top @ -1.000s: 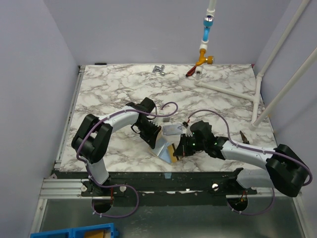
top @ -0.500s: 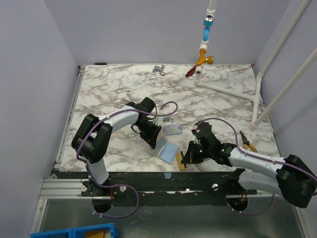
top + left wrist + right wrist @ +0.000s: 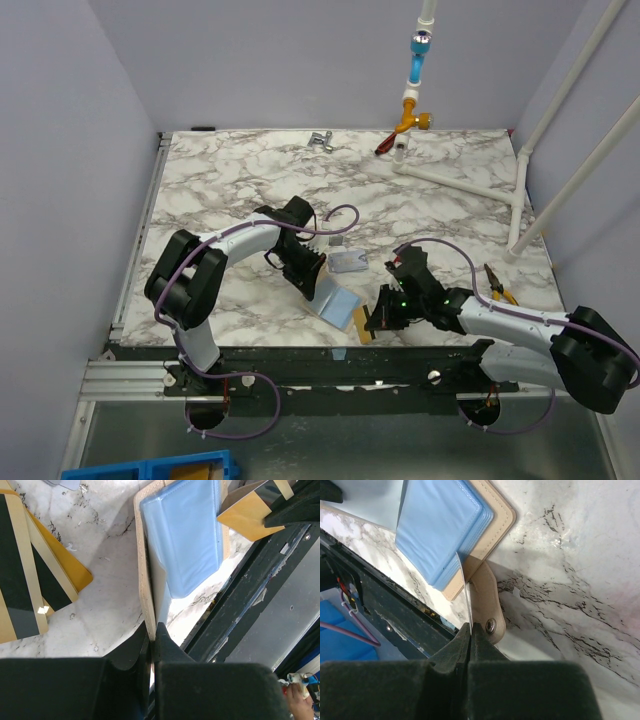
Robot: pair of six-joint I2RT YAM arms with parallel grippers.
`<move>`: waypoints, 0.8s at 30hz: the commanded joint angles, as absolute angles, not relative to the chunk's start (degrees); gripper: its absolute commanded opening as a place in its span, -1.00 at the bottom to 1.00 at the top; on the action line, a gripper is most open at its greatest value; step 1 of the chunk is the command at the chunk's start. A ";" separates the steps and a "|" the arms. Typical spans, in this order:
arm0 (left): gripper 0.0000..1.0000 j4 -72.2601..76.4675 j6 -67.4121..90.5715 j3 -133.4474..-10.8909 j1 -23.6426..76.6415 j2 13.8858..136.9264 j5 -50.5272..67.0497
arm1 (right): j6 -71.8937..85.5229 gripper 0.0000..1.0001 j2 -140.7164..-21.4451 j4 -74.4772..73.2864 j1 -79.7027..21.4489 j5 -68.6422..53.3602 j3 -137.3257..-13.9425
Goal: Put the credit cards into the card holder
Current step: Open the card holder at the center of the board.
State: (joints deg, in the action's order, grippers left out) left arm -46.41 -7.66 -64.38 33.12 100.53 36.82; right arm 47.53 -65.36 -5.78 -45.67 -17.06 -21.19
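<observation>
As my right gripper (image 3: 469, 629) pulls nearer, clamping a gold card (image 3: 247, 517), insertion looks pending. My left gripper (image 3: 152, 632) pinches the card holder (image 3: 144, 575).

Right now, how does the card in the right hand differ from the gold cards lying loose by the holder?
Grip: the held card is pinched in the shut right hand; the loose cards are untouched.
Pose: the held card is raised and tilted beside the card holder; the loose cards lie flat on the marble, overlapping.
Shared: both gold with a dark stripe.
</observation>
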 commanded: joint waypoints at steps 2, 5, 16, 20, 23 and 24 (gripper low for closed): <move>-1.00 -46.42 -8.09 -65.71 33.35 101.60 38.55 | 46.76 -0.99 -65.14 -6.15 -45.57 -16.79 -20.61; -1.00 -46.47 -8.17 -65.74 33.34 101.67 38.38 | 46.50 -0.99 -64.78 -6.01 -45.54 -16.54 -20.72; -1.00 -46.49 -8.28 -65.65 33.36 101.16 38.16 | 45.31 -0.99 -66.41 -4.18 -45.53 -17.18 -21.81; -1.00 -46.49 -8.35 -65.65 33.38 101.08 38.08 | 44.81 -0.99 -66.27 -3.33 -45.53 -17.27 -22.06; -1.00 -46.58 -8.35 -65.65 33.42 101.07 38.08 | 44.54 -0.99 -66.11 -2.43 -45.53 -17.55 -22.07; -1.00 -46.50 -8.35 -65.63 33.44 101.06 38.02 | 44.37 -0.99 -65.98 -2.17 -45.53 -17.71 -22.15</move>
